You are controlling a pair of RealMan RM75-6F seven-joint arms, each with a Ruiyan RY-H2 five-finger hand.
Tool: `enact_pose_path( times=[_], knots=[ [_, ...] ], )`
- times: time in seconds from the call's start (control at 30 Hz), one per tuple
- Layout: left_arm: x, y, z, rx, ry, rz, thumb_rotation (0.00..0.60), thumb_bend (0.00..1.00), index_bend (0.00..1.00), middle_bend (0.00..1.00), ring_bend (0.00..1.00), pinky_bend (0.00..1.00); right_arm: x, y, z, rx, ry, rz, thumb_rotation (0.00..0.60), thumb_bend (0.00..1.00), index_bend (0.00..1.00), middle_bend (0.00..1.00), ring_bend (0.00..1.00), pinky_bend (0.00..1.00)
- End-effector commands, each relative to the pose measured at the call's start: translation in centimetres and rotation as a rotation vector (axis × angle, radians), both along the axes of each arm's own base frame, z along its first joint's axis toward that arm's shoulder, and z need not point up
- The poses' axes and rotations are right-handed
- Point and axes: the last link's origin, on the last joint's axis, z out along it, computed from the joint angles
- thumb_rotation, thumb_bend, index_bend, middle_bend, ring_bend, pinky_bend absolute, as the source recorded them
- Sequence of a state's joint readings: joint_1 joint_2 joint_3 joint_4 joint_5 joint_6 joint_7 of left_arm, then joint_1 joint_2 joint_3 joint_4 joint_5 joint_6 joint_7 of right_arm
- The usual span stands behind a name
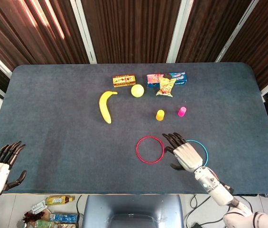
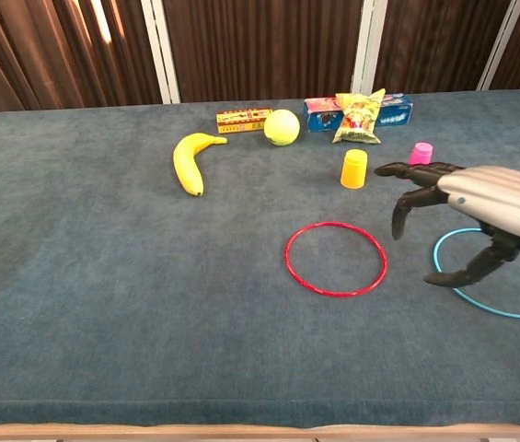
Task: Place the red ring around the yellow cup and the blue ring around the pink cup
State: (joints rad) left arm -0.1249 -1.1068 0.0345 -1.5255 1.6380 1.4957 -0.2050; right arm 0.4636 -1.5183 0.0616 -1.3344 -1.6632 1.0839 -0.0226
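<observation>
A red ring (image 1: 150,149) (image 2: 336,258) lies flat on the dark cloth near the front middle. Beside it on the right lies the blue ring (image 1: 202,151) (image 2: 490,302), partly covered by my right hand (image 1: 184,152) (image 2: 480,204), which hovers above it, open, fingers spread toward the red ring. Behind the rings stand a yellow cup (image 1: 160,115) (image 2: 354,168) and a pink cup (image 1: 182,111) (image 2: 421,153), both upside down. My left hand (image 1: 0,167) is open at the table's front left corner, holding nothing.
A banana (image 1: 106,106) (image 2: 187,161), a yellow ball (image 1: 137,90) (image 2: 282,127), a small red-yellow box (image 1: 124,80) (image 2: 242,120), a snack bag (image 1: 165,86) (image 2: 359,117) and a blue packet (image 1: 176,77) (image 2: 393,112) lie at the back. The table's front edge (image 2: 241,429) is close.
</observation>
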Motion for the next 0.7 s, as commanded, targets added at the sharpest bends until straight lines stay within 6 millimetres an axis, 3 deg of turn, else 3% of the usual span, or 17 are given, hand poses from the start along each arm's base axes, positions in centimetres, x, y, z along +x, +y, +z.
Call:
enact_pose_path(
  times=[0.03,0.37,0.7],
  knots=[
    [-0.1,-0.1,0.1,0.001,0.001,0.003,0.6,0.39,0.01,0.0,0.0,0.05,1.0,-0.6,-2.5,0.04,-0.004,0.042,0.6,0.34,0.58,0.0,0.0,0.0],
    [-0.1,-0.2,0.2,0.001,-0.001,0.006,0.6,0.39,0.01,0.0,0.0,0.05,1.5,-1.2,-5.1,0.082,0.003,0.044,0.6,0.41,0.61,0.0,0.0,0.0],
    [-0.1,0.0,0.2,-0.005,-0.005,0.007,0.6,0.39,0.0,0.0,0.0,0.05,1.3,-1.3,-5.8,0.086,0.01,0.041,0.6,0.45,0.63,0.0,0.0,0.0]
  ],
)
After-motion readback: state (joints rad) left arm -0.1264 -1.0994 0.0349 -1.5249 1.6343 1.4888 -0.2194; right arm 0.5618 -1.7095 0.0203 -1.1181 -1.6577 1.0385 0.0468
